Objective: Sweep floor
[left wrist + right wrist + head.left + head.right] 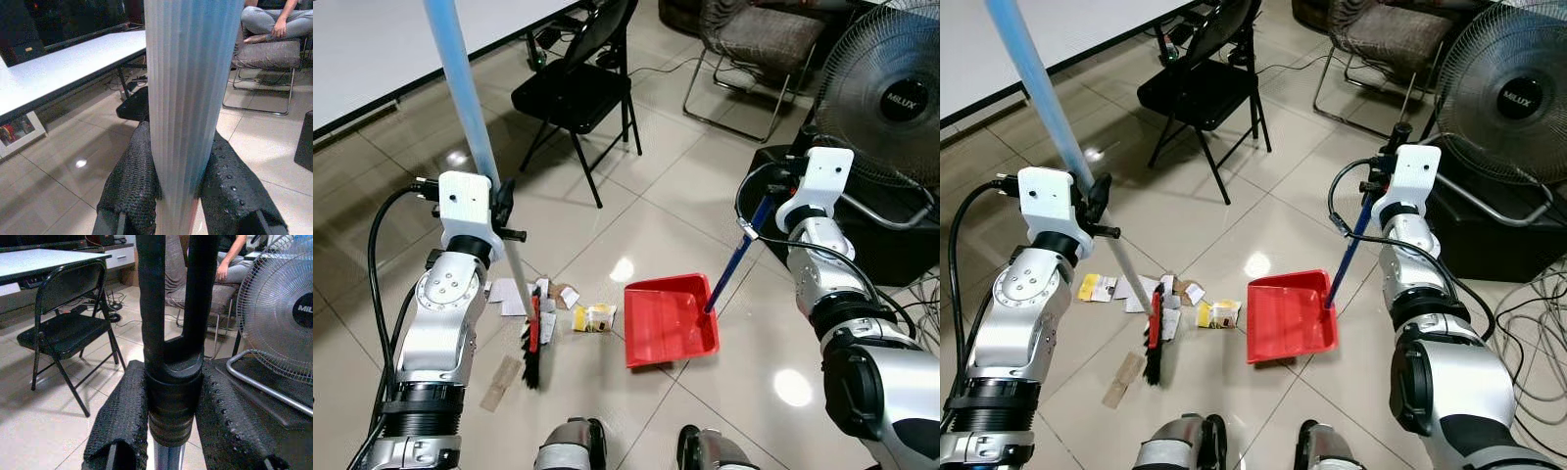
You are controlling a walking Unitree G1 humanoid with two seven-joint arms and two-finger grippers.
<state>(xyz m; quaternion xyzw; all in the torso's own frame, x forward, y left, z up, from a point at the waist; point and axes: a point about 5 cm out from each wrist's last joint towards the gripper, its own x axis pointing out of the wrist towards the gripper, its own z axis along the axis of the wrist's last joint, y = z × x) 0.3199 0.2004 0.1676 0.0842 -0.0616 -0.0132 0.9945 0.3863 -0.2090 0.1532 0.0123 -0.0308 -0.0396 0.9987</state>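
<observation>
Left eye view: left claw (501, 211) clamps broom handle (460, 83), bristles (531, 357) below beside paper scraps (592, 316). Right claw (766, 201) clamps dustpan handle (736, 259); red dustpan (669, 320) below. Mid-sweep; next push scraps toward dustpan.

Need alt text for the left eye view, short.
Left gripper clamps a pale blue broom handle, its black bristle head beside paper scraps; right gripper holds the red plastic dustpan on the beige tiled floor.

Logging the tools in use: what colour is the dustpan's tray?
Red; the dustpan shows best in the left eye view.
</observation>
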